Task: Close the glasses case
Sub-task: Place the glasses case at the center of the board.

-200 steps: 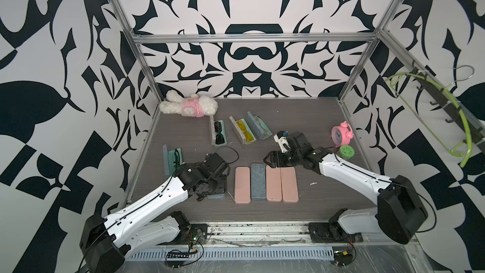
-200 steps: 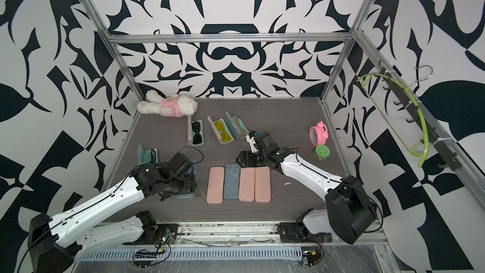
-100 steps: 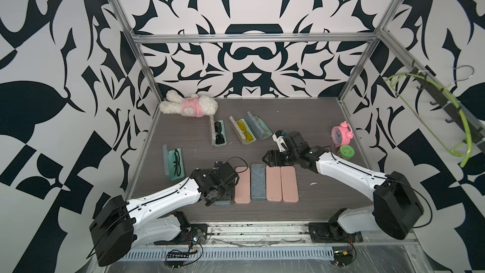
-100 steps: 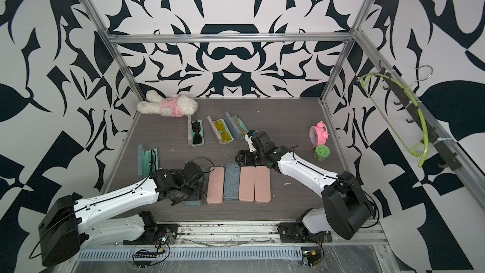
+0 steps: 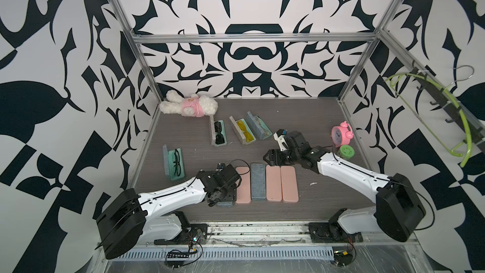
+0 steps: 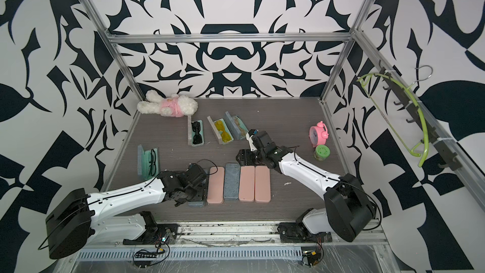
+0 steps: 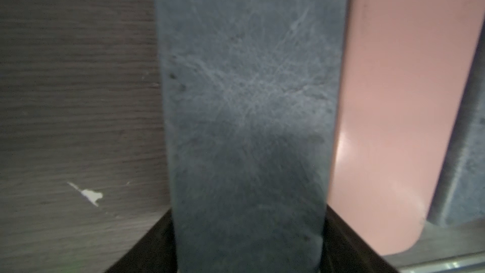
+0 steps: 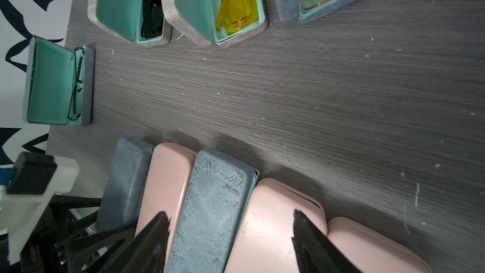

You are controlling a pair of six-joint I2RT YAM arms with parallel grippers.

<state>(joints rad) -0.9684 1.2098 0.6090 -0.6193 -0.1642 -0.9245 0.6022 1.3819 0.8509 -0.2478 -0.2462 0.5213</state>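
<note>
L pincer [image 7: 248, 214] straddles the closed blue-grey textured glasses case [image 7: 249, 87], tight against a smooth pink case [image 7: 406, 101] on the dark wood-grain surface [image 7: 65, 87]. Tips cut off, so I can't tell if it's gripping. R pincer [image 8: 231, 212] gapes wide, empty, over a second blue-grey case [image 8: 210, 206].

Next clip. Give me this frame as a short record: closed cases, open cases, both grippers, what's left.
closed cases: five, in the front row
open cases: four; left open case with black-framed glasses, and at the back black sunglasses case, yellow glasses case, pale glasses case
left gripper: fingers flank the end blue-grey case of the row; grip unclear
right gripper: open, empty, over the row
left to do: four cases not yet closed
</note>
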